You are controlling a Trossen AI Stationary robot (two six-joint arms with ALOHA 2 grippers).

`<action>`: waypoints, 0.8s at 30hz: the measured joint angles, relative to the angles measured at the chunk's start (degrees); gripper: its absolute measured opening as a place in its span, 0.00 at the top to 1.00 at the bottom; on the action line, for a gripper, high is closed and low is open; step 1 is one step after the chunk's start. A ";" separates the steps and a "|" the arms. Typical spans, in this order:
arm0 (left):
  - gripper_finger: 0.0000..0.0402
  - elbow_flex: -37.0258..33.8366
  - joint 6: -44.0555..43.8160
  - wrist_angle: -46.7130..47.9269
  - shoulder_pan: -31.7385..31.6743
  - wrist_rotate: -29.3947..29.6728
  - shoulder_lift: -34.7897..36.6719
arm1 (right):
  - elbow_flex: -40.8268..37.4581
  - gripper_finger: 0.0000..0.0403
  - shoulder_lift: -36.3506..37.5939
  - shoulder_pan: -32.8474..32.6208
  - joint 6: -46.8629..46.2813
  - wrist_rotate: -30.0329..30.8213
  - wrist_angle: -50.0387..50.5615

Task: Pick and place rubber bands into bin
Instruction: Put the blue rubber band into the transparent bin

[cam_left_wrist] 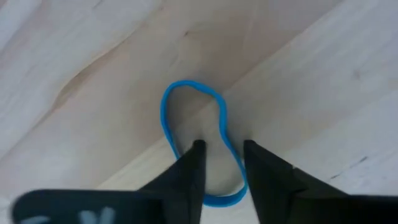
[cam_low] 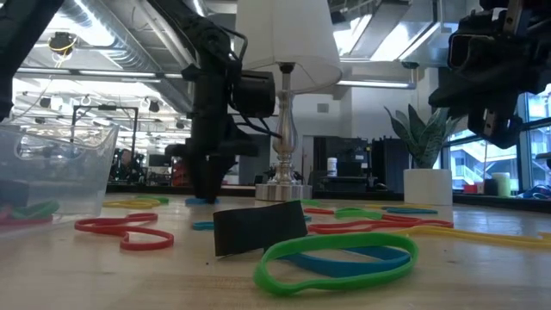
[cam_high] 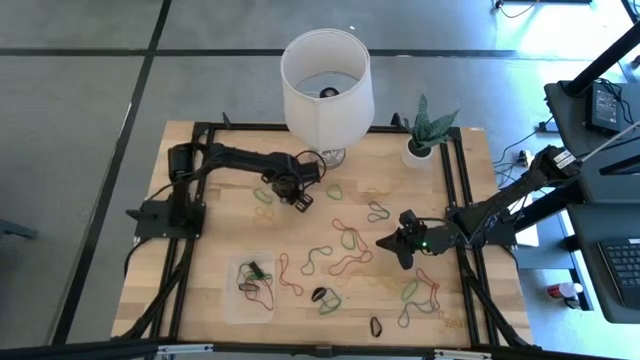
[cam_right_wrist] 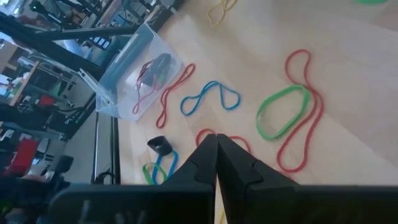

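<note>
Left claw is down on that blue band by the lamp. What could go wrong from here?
1. The left claw straddles only one side of the blue band, fingers slightly apart; closing might pinch it thinly and let it slip.
2. The lamp stands close behind that arm, so a lift could brush it.
3. The bin is across scattered bands; a dangling loop might snag them.

A robotics lab in an open, industrial hall

A wooden table [cam_high: 220, 240] in a black metal frame [cam_high: 470, 290] stands on a grey floor marked with dark tape lines [cam_high: 110, 150]. Beside the table sits a desk with a keyboard [cam_high: 622, 265]. Behind the table's white lamp [cam_low: 284, 52], exposed ceiling ducts [cam_low: 129, 43], strip lights and big windows [cam_low: 482, 164] show.
</note>
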State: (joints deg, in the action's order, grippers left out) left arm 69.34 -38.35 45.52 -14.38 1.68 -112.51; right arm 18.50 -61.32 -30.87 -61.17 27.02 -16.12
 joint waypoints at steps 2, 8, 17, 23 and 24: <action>0.86 -0.08 0.00 -0.06 0.36 -0.09 0.22 | 0.00 0.97 0.00 0.00 0.17 0.02 0.00; 0.99 1.49 0.15 1.76 1.70 0.25 1.42 | 0.00 0.97 0.00 0.00 3.01 0.05 0.06; 0.99 5.32 5.11 9.98 7.60 4.39 12.36 | 0.00 0.97 0.00 0.00 8.78 0.04 0.09; 0.99 6.62 5.17 14.58 13.96 5.90 21.64 | 0.00 0.96 0.00 0.00 12.24 0.00 0.51; 0.99 7.04 5.14 16.22 15.35 5.99 22.74 | 0.00 0.96 0.00 0.00 12.20 0.00 0.55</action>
State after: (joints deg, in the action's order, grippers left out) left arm 76.38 -33.21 61.74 0.97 7.67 -89.77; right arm 18.50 -61.32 -30.87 -48.97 27.03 -15.57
